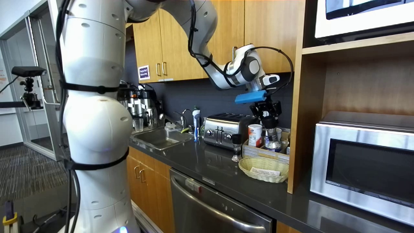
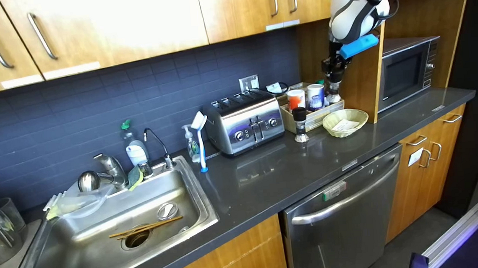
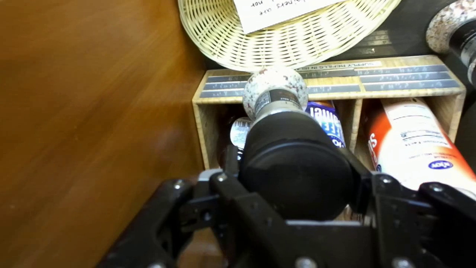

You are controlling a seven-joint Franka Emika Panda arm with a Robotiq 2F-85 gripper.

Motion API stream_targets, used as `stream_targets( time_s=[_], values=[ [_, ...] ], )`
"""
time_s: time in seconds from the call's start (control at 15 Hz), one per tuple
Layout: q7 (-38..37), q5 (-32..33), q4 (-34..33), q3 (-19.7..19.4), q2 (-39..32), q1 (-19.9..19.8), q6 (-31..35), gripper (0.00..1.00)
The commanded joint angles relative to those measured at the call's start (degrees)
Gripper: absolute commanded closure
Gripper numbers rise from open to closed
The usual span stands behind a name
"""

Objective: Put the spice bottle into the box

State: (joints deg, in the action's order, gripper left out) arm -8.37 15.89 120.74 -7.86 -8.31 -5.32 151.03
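- Wrist view: at the lower middle of the frame, the gripper (image 3: 295, 175) is closed around the black cap of the spice bottle (image 3: 286, 136), one finger on each side. There is only one gripper, so no question which is nearer.
- The bottle's long axis goes from the gripper toward the upper middle of the frame, leaning a little to the left. In both exterior views it looks nearly upright, cap above and foot below.
- Just beyond comes the box (image 3: 409, 93). The foot covers part of its front wall, at the left compartment. On this relation, I think, the next move depends: the foot should probably shift toward the lower part of the frame before going down, otherwise it may land on the wall's edge. How high it is above this edge, I cannot tell.
- A blue can (image 3: 327, 124) is in that compartment, to the right of the bottle; the space seems narrow. A red and white can (image 3: 416, 145) stands in the next compartment.
- Farther, at the top, the basket (image 3: 227, 44) is just outside the front wall.
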Motion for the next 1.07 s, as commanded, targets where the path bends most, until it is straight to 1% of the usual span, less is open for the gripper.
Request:
stream_targets(
  time_s=[0.0, 0.4, 0.67, 1.0],
  values=[
    [-2.7, 2.9, 1.0, -1.3, 1.9, 0.6, 0.7, 0.6],
    [-0.7, 0.8, 1.9, -0.4, 0.0, 0.6, 4.9, 0.6],
    [-1.2, 1.4, 2.9, -0.8, -1.0, 1.0, 8.1, 0.6],
    [-2.7, 3.1, 2.8, -2.1, -1.2, 1.4, 10.0, 0.6]
  ],
)
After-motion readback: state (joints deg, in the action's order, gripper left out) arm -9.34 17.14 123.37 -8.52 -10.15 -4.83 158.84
